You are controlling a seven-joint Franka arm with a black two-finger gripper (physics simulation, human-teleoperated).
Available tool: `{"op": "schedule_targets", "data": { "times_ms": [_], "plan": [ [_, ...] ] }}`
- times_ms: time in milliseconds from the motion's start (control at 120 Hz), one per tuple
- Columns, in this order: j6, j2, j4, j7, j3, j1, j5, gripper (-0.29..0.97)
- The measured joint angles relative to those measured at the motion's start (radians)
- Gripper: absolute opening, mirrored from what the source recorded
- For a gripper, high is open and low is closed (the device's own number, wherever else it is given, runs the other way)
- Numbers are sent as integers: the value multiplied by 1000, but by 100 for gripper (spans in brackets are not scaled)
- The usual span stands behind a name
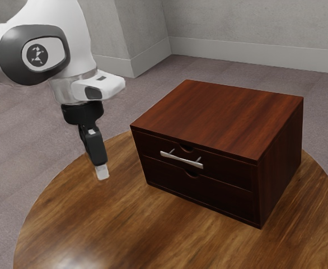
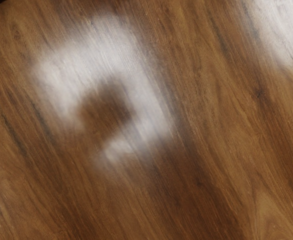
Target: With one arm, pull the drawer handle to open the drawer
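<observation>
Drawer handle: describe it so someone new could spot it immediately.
On the round wooden table stands a dark reddish cabinet with two drawers. The handle is the silver horizontal bar on the upper drawer; the lower drawer has only a notch.

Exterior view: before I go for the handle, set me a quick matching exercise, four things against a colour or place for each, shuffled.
Things:
1. drawer handle
2. pincer
3. cabinet
4. table

Descriptions:
A. round, light brown wood
B. silver bar on the upper drawer front
C. dark reddish wood, standing on the table
D. hanging above the table toward the exterior view's left, apart from the cabinet

Pairs: 1-B, 2-D, 3-C, 4-A
</observation>
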Motion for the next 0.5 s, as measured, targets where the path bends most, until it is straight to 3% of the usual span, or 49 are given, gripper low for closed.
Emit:
{"op": "schedule_targets", "data": {
  "times_ms": [75, 200, 283, 350, 383, 500],
  "plan": [
    [81, 28, 43, 69, 77, -37, 29, 68],
    [143, -14, 49, 171, 75, -114, 103, 68],
    [160, -119, -54, 251, -59, -126, 123, 68],
    [171, -222, -142, 336, -302, 50, 120, 68],
    [182, -245, -173, 380, -380, 124, 112, 68],
    [299, -286, -298, 513, -454, 205, 105, 68]
  ]
}}
